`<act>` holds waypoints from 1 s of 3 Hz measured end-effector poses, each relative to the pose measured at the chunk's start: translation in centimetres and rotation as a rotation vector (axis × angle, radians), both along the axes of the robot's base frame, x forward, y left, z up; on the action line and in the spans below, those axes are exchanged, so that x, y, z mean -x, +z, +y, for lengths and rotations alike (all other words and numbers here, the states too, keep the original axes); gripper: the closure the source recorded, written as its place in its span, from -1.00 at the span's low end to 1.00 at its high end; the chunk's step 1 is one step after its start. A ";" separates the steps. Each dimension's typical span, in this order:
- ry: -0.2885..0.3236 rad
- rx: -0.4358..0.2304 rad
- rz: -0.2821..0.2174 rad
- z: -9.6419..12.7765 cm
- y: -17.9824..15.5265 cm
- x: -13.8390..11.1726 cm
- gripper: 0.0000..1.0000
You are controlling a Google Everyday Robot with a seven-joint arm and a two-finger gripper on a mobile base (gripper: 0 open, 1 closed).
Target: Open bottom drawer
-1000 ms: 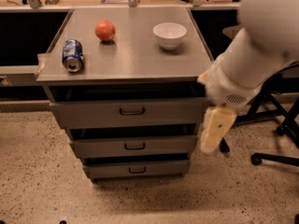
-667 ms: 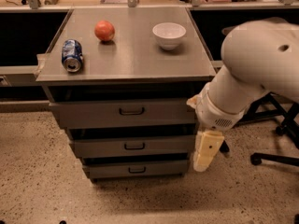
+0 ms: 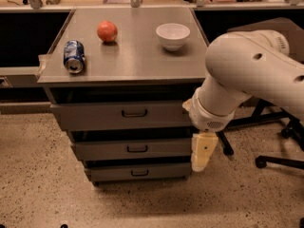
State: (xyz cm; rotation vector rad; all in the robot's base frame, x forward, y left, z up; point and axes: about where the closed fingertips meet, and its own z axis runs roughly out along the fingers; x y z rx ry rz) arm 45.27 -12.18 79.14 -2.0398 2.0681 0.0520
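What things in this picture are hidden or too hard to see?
Camera view: the arm, with its gripper hanging right of the bottom drawer, hides the top drawer's right end.
Camera view: what is inside the drawers is hidden behind their fronts.
Camera view: the can's words are too small to read.
Camera view: the chair is cut off by the right edge.

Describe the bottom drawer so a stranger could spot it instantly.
Find the grey metal cabinet with three stacked drawer fronts. The bottom drawer is the lowest, nearest the floor, with the gripper hanging beside its right end. It is the narrowest, shallowest front.
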 end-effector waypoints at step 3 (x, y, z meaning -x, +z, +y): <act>0.125 0.028 0.005 -0.2 -11.8 -3.7 -1.00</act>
